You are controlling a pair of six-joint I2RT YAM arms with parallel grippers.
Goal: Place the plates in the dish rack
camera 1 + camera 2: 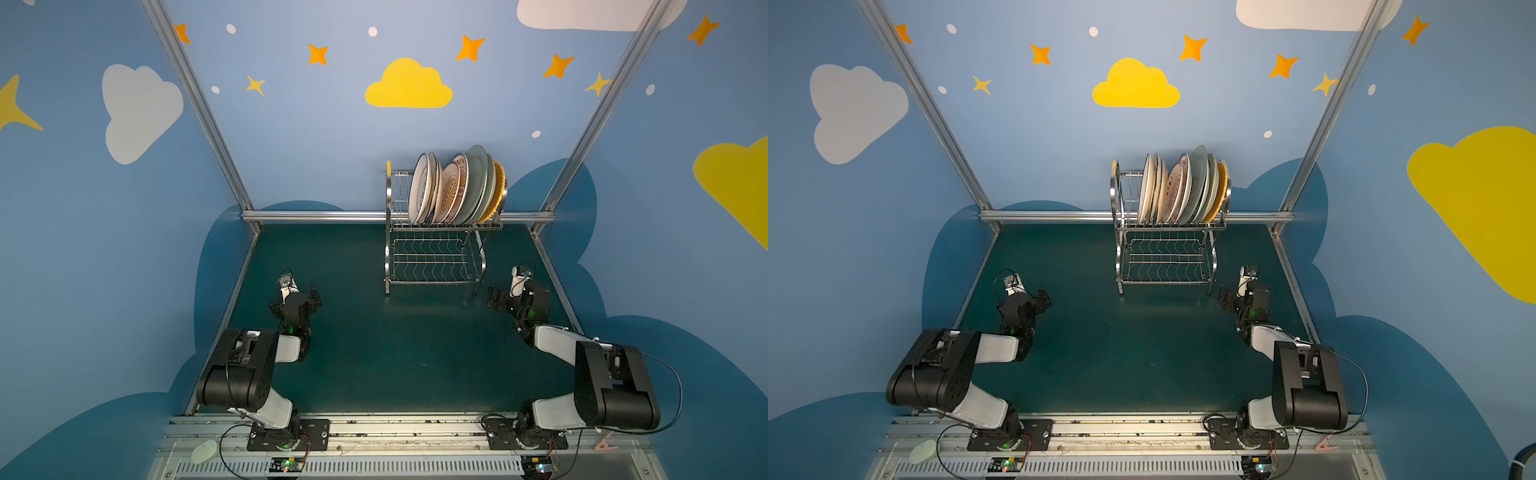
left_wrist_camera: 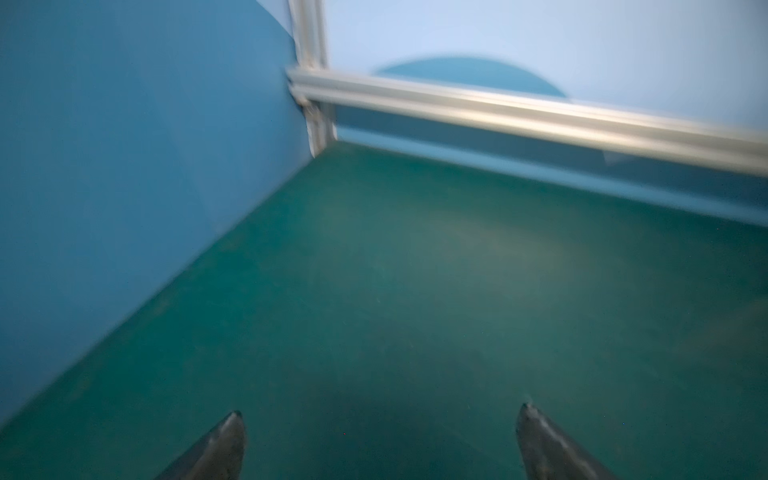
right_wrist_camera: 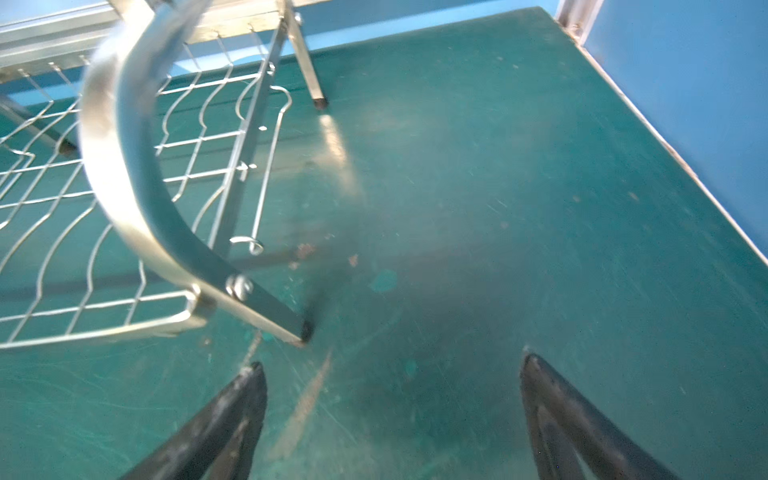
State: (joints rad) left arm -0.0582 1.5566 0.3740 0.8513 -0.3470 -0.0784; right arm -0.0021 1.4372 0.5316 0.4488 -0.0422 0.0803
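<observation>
- Reading the step in hand as the close of the job: the round dinner plates [image 1: 453, 189], white, orange-patterned, grey-green and one orange woven, all stand on edge in the slotted upper tier of the shiny two-tier stainless-steel wire dish rack [image 1: 432, 266]. Their tops tilt toward the right of the top views, one leaning on the next.
- The dish rack sits at the back of the dark green worktop [image 1: 395, 357], right of centre. Its wavy-wire lower shelf is bare in both top views.
- No plate lies on the worktop in any view, so I judge nothing is left to load. The exact plate count is not readable because they overlap.
- The left gripper [image 2: 380, 409] has its jaws spread wide with nothing between them. It is low over bare worktop near the left wall, well apart from the dish rack; its wrist view is blurred.
- The right gripper [image 3: 390, 359] is likewise wide and empty, just beside the rack's near right foot and not touching it as far as the wrist view shows.
- Next move, as a judgement: nothing more to do with the plates; at most both arms draw back to rest. The right arm should clear the arched side frame and foot without nudging the rack, since the leaning row could shift.
- Surroundings: an aluminium frame rail [image 1: 316, 216] runs behind the rack. A pale oval object [image 1: 204, 451] and a small orange clip [image 1: 602, 442] lie on the front mounting rail, outside the working area. Nothing blocks either arm.
</observation>
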